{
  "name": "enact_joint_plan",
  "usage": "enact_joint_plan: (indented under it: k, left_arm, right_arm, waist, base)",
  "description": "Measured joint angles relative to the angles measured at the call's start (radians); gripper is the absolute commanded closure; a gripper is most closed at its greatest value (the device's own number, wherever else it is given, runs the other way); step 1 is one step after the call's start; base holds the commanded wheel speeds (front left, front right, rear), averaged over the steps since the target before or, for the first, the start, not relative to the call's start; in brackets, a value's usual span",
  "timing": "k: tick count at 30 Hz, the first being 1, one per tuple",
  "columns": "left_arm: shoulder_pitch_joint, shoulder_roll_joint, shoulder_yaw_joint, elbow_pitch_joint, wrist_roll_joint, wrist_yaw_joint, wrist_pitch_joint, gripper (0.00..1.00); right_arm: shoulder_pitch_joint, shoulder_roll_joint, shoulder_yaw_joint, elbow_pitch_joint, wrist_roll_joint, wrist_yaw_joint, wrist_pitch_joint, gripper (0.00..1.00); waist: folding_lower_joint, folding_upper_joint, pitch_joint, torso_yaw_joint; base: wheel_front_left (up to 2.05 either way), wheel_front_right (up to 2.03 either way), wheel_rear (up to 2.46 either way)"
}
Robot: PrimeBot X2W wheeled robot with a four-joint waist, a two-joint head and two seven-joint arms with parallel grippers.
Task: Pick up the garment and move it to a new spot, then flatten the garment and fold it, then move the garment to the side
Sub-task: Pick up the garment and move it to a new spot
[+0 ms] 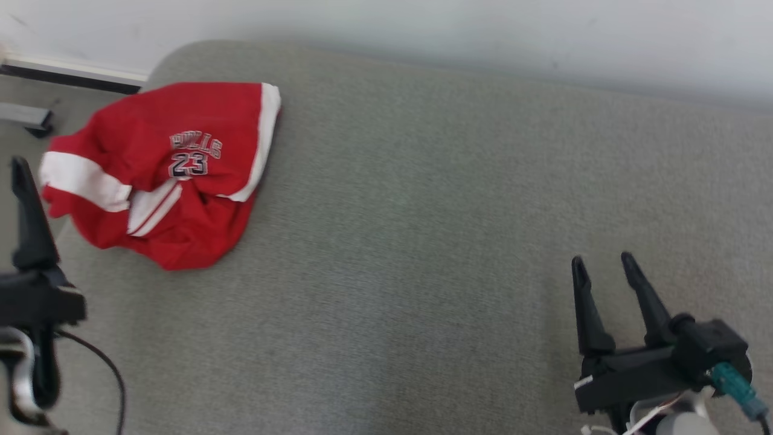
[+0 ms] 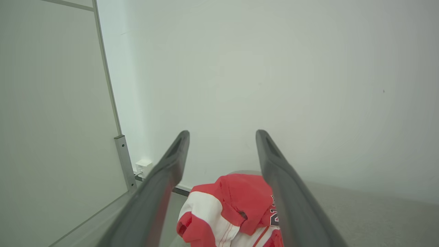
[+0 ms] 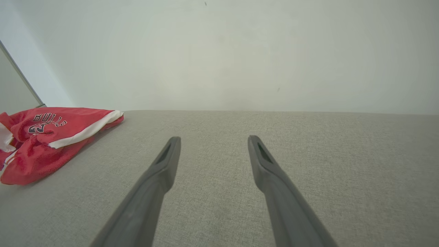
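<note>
Far left: left gripper (image 2: 222, 136), fingers spread wide with nothing between them, poised close to the garment's left edge; contact not clear from either view.

Next right: garment (image 1: 163, 175), a bright red sports piece lying crumpled and doubled over itself at the far left corner of the grey fabric surface (image 1: 423, 211), left part reaching that surface's edge. Broad white bands along the hems, thin red stripes inside one of them. Dark lettering "BULLS" over "23", outlined in white, upright in the head view. Rumpled folds across the top, a rounded red lobe nearest the robot.

Middle: bare grey weave, pale wall (image 1: 423, 24) behind.

Lower right: right gripper (image 1: 604, 261), also wide apart and empty, low over the surface and well apart from the garment.
</note>
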Motion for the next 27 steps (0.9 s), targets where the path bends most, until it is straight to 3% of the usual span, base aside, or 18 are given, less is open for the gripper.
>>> enact_joint_plan:
  k: [6,15,27]
  left_arm:
    - [-0.144,0.080,0.022,0.053,-0.008,-0.012,0.037,0.00]
    - [-0.262,0.142,0.015,0.184,-0.010,-0.007,0.124,0.00]
    - [-0.363,0.225,-0.026,0.511,-0.051,-0.061,0.294,0.00]
  right_arm:
    - [-0.055,-0.017,-0.031,-0.050,-0.007,0.000,0.008,0.00]
    - [-0.078,-0.018,-0.046,-0.086,-0.021,0.000,0.017,0.00]
    - [-0.099,-0.021,-0.046,-0.087,-0.020,0.000,0.016,0.00]
  waist:
    - [0.0001,0.0001,0.082,-0.067]
    - [0.0002,0.0001,0.194,-0.161]
    - [0.0001,0.0002,0.256,-0.240]
  base:
    - [0.00,0.00,0.00]
    - [0.00,0.00,0.00]
    - [0.00,0.00,0.00]
